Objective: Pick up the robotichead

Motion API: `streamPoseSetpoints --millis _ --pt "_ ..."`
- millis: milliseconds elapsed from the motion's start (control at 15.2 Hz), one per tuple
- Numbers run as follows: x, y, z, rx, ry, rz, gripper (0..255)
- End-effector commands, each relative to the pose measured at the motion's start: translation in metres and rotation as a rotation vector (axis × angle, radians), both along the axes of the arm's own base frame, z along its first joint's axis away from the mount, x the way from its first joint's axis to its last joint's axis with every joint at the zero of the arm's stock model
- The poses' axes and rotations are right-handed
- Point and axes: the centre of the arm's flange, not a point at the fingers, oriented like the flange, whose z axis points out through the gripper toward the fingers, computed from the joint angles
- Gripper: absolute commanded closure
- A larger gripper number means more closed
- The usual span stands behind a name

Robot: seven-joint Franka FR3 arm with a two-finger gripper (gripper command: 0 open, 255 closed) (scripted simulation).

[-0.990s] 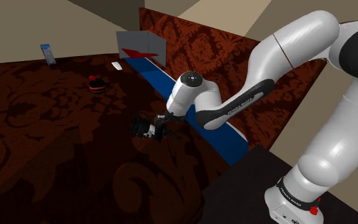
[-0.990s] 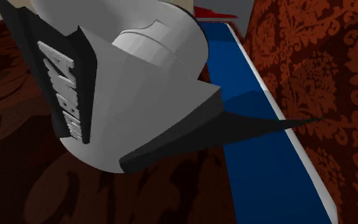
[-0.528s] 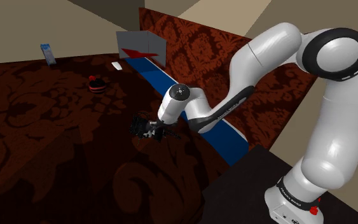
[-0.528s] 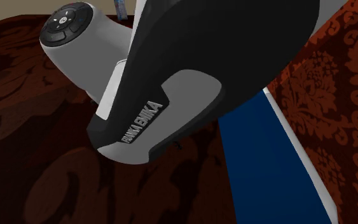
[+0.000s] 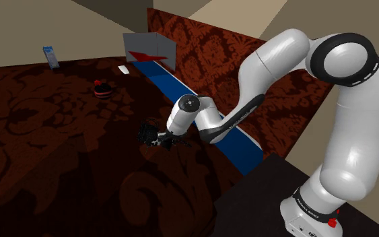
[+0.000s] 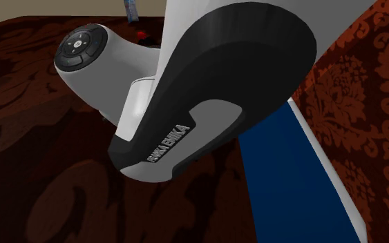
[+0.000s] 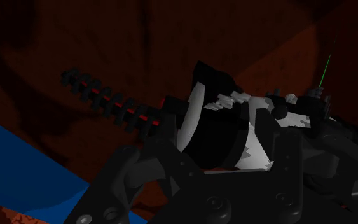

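Claw point(image 5: 159, 138) is hovering at mid-frame, right at the black-and-white robotic head point(image 5: 147, 133), which is lying on the dark red patterned surface point(image 5: 46, 155). Whether it is gripping, I cannot tell. The grasp seems to be underway, with lifting straight up coming next. A blue strip point(image 5: 181, 86) and the wall are crowding the right, while room is lying open leftward.

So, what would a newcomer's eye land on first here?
The large white arm with dark joints, arching from the dark stand at the shoulder view's lower right down to a black-and-white robotic head on the dark red patterned surface. Then the bright blue strip along the red patterned wall.
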Motion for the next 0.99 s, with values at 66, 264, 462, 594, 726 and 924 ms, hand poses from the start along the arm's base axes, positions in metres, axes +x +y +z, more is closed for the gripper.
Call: streamPoseSetpoints --millis 66,264,462,594,726,924 --pt "-0.001 0.001 -0.001 0.0 0.001 0.001 255" --pt "-0.001 0.0 -0.001 0.0 0.001 0.001 255" --pt "-0.001 0.0 0.004 0.0 0.001 0.001 255" --pt "-0.001 0.0 0.015 0.0 0.001 0.001 255" --pt "-0.001 0.0 0.026 0.0 0.001 0.001 255" --pt "-0.001 0.0 0.041 0.0 0.001 0.001 255"
